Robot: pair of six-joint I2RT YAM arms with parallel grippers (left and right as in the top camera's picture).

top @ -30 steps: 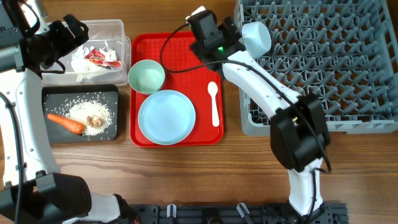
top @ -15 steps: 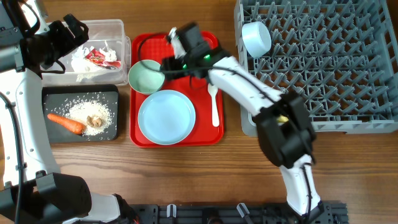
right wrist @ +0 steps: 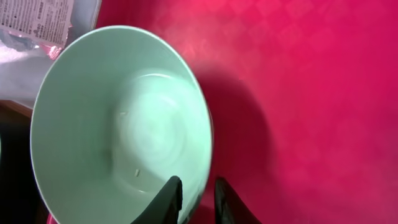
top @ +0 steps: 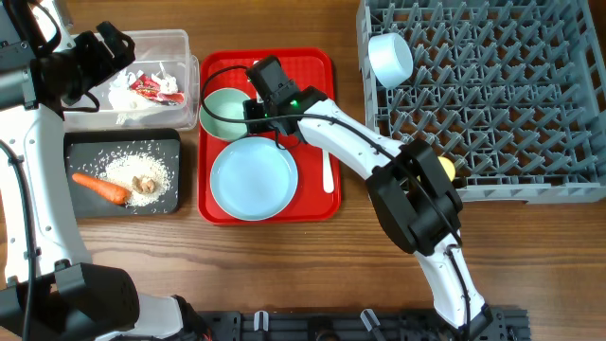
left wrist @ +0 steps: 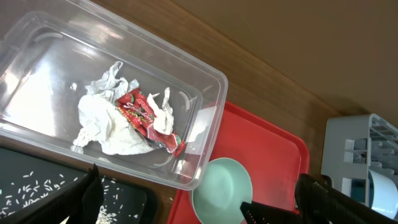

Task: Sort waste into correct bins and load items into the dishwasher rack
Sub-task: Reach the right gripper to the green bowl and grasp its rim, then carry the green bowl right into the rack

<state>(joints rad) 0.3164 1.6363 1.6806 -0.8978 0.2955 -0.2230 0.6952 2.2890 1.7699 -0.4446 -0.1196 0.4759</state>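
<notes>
On the red tray (top: 317, 66), my right gripper (top: 250, 108) is closing on the right rim of the pale green bowl (top: 222, 112). In the right wrist view one finger sits inside the bowl (right wrist: 118, 118) and one outside, and the gripper (right wrist: 198, 193) is still closing on the rim. A light blue plate (top: 253, 177) and a white spoon (top: 327, 156) also lie on the tray. A light blue bowl (top: 389, 57) sits in the grey dishwasher rack (top: 502, 95). My left gripper (top: 95, 52) hangs open over the clear tub (top: 161, 43), which holds tissue (left wrist: 102, 121) and a red wrapper (left wrist: 146, 118).
A black tray (top: 80, 147) at the left holds a carrot (top: 101, 188), rice (top: 142, 170) and brown scraps. A bit of yellow (top: 445, 167) shows at the rack's front edge behind my right arm. Bare wooden table lies in front of the trays.
My right arm swung left from the rack corner to the pale green bowl, and its jaws went from wide open to nearly closed around the bowl's rim. The left arm stayed still.
</notes>
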